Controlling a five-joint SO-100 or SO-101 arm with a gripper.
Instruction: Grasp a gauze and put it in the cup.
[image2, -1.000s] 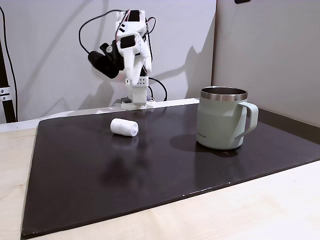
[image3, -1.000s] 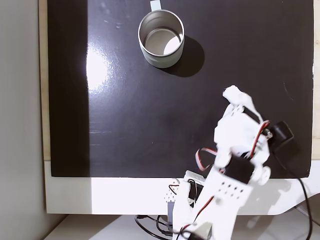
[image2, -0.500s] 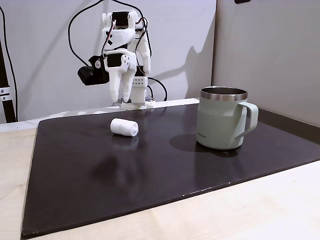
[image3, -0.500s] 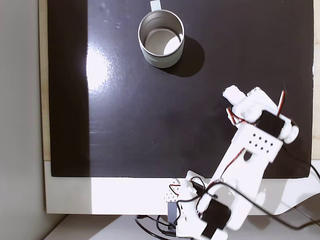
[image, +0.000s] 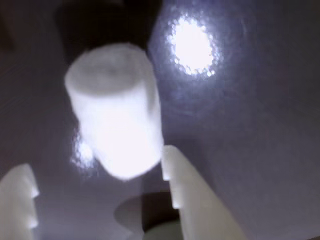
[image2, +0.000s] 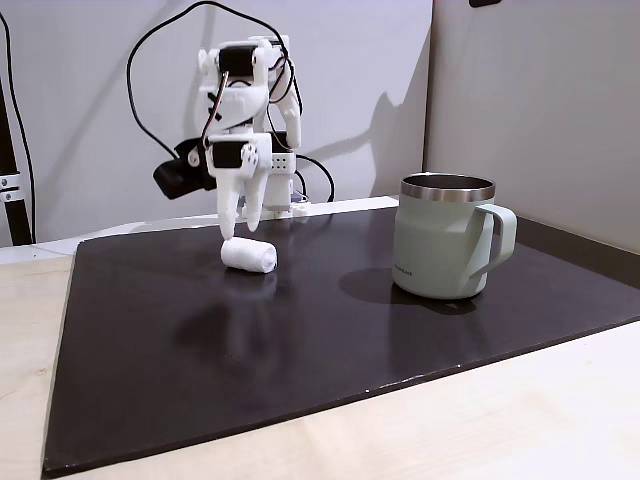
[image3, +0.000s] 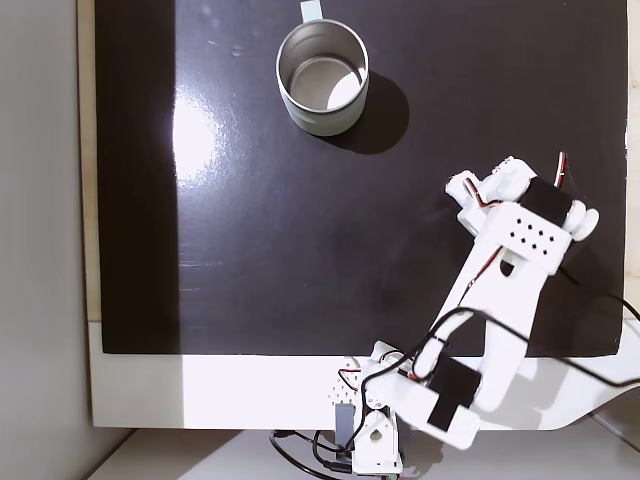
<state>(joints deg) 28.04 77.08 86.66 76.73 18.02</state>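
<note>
So in a fixed view we've got the gripper (image2: 242, 225) hanging fingers-down right over the gauze (image2: 248, 255), jaws spread, nothing pinched. The roll lies on its side on the dark mat (image2: 300, 340), long axis running roughly left-right there. In the wrist view the gauze (image: 116, 125) sits just ahead of the gap between the two fingers. Further right, well apart, the cup (image2: 445, 235) stands upright.

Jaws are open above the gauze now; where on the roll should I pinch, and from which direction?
Grip the gauze at mid-length across its curved sides, coming straight down. It lies on its side on the dark mat, clear of the cup, and in the wrist view it sits between the open gripper fingers.
</note>
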